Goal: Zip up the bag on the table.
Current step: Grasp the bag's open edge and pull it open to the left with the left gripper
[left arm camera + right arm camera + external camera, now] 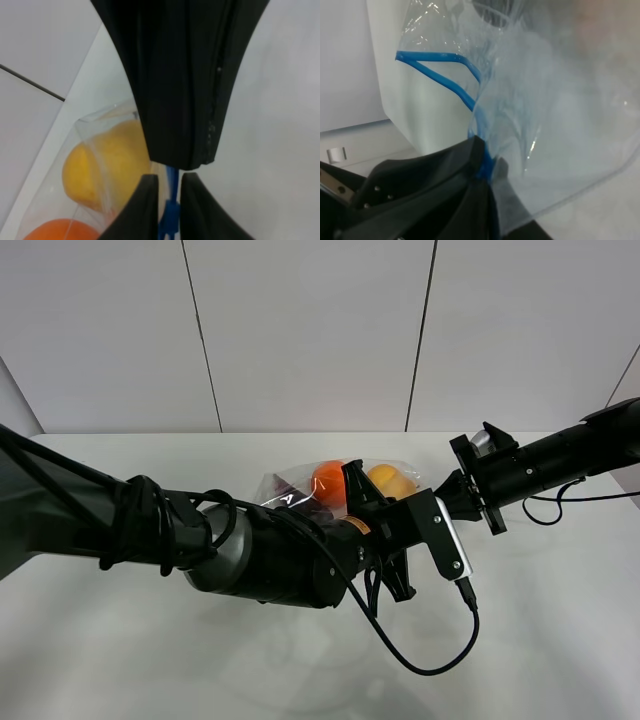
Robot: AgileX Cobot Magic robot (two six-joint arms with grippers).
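Note:
The clear bag [300,486] lies on the white table [560,630] with orange [328,480] and yellow [392,480] produce inside. My left gripper [425,503] reaches across it. In the left wrist view this gripper [169,176] is shut on the blue zip strip [171,192], beside the yellow produce [100,170]. My right gripper [452,492] comes from the right. In the right wrist view it [484,167] is shut on the strip at the bag's [560,115] edge. Beyond it the blue strip [440,65] splits into two parted lines.
My left arm's thick black body [270,560] and its cable [430,660] cover the table's middle. A black shape [180,85], apparently the right gripper, stands just past my left fingertips. White wall panels [310,330] stand behind the table.

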